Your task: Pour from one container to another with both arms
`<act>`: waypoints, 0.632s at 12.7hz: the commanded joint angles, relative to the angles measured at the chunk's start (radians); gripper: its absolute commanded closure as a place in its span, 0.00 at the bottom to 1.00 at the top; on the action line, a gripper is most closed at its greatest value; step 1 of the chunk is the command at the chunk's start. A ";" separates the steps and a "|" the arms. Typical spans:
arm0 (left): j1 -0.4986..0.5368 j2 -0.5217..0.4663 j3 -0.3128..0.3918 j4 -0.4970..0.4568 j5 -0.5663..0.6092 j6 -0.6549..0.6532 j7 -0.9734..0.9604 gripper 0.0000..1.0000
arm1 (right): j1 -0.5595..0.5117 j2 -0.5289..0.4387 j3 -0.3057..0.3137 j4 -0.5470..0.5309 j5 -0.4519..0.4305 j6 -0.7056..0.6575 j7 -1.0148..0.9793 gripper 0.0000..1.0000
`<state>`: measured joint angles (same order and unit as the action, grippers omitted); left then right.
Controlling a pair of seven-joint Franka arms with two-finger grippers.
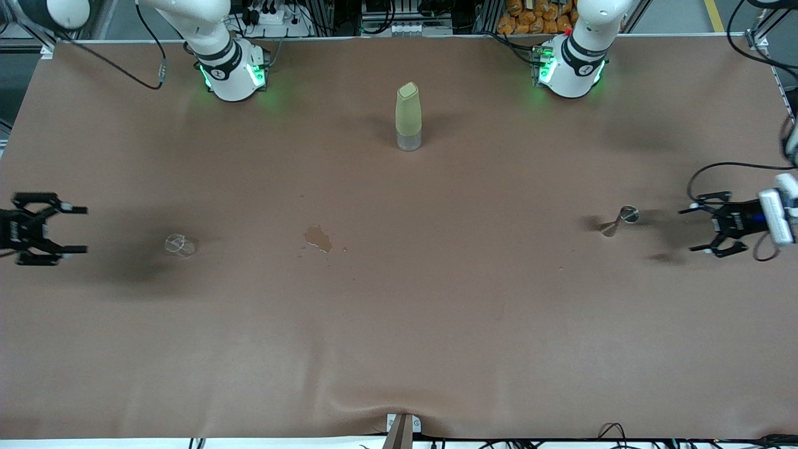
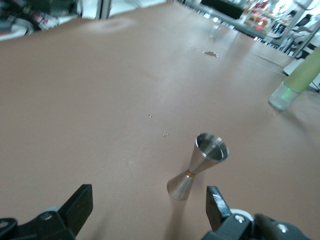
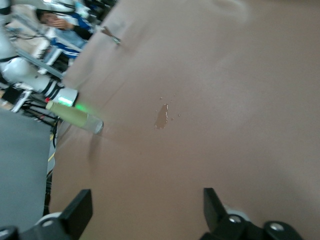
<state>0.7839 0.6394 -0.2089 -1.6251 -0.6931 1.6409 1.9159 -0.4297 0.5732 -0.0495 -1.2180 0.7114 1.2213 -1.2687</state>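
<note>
The glass cup (image 1: 179, 244) stands near the right arm's end of the surface (image 1: 399, 349), apart from the right gripper (image 1: 73, 229), whose fingers are spread open at that edge. The jigger (image 1: 619, 221) stands near the left arm's end, just clear of the left gripper (image 1: 697, 229), fingers open and empty. Between them lie a small spill (image 1: 318, 238) and open tabletop; the olive bottle (image 1: 408, 117) stands toward the bases' edge.

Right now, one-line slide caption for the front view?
Both grippers open and clear: left gripper beside jigger, right gripper beside glass cup, spill mid-table.
</note>
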 commanded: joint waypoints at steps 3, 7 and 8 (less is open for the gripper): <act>-0.023 -0.145 -0.107 0.158 0.210 -0.024 -0.496 0.00 | 0.097 -0.203 -0.003 -0.038 -0.122 0.018 0.371 0.00; -0.041 -0.292 -0.214 0.201 0.325 -0.024 -1.094 0.00 | 0.259 -0.288 -0.009 -0.029 -0.291 0.064 0.717 0.00; -0.048 -0.317 -0.225 0.211 0.337 -0.024 -1.197 0.00 | 0.287 -0.308 -0.010 -0.029 -0.335 0.067 0.771 0.00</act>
<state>0.7411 0.3806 -0.4174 -1.4225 -0.3965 1.6262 0.8969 -0.2054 0.3192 -0.0475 -1.2193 0.4619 1.2683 -0.6082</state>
